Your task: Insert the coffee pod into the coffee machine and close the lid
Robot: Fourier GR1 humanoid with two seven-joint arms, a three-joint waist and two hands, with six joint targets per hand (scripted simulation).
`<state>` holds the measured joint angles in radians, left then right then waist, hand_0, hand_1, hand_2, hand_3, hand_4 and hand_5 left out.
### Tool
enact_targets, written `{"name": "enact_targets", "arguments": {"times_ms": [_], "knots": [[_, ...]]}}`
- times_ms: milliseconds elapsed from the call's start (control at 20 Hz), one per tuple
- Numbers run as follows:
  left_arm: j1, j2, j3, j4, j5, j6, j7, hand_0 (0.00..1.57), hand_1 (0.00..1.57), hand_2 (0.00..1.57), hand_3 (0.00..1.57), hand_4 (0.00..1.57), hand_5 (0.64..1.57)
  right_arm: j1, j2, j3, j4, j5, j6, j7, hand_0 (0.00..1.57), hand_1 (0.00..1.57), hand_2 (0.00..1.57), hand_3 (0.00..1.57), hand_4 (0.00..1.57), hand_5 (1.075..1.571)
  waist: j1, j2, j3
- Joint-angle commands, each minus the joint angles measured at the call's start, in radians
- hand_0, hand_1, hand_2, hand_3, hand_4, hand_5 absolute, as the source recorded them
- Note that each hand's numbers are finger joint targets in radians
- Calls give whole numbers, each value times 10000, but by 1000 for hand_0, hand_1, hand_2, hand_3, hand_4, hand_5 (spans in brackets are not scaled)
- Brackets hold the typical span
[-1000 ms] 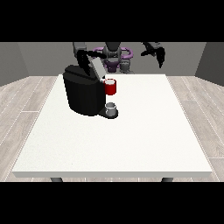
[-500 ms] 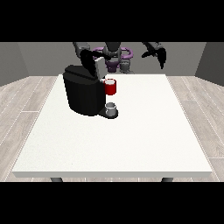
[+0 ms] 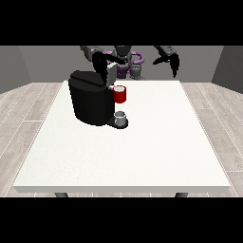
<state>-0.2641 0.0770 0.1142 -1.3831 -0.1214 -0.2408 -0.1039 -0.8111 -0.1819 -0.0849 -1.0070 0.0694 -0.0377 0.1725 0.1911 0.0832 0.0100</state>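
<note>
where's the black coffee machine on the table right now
In the front view the boxy black coffee machine stands on the large white table, left of centre toward the robot's side, directly beneath the hand at the view's left.

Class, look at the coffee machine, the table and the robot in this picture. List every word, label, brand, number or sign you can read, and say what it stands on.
There are none to read.
Coffee machine: plain black, no brand or label shows.
Red thing at the machine: no writing shows.
Grey thing at the machine's base: no marking shows.
Table: plain white, no print.
</note>
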Motion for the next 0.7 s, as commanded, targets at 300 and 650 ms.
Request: {"name": "enact_targets", "arguments": {"times_ms": [300, 650], "knots": [[-345, -376, -627, -206, -219, -22, 106, 0, 0, 0, 0, 326, 1571, -1387, -340, 524, -671, 610, 166, 267, 0, 0, 0, 0, 300, 1571, 1449, 386, -93], [-1238, -169, -534, -108, -66, -258, 100, 0, 0, 0, 0, 439, 1571, -1833, -394, 588, -1418, 864, -108, 1156, 0, 0, 0, 0, 102, 1571, 2138, 1044, -99]]}}
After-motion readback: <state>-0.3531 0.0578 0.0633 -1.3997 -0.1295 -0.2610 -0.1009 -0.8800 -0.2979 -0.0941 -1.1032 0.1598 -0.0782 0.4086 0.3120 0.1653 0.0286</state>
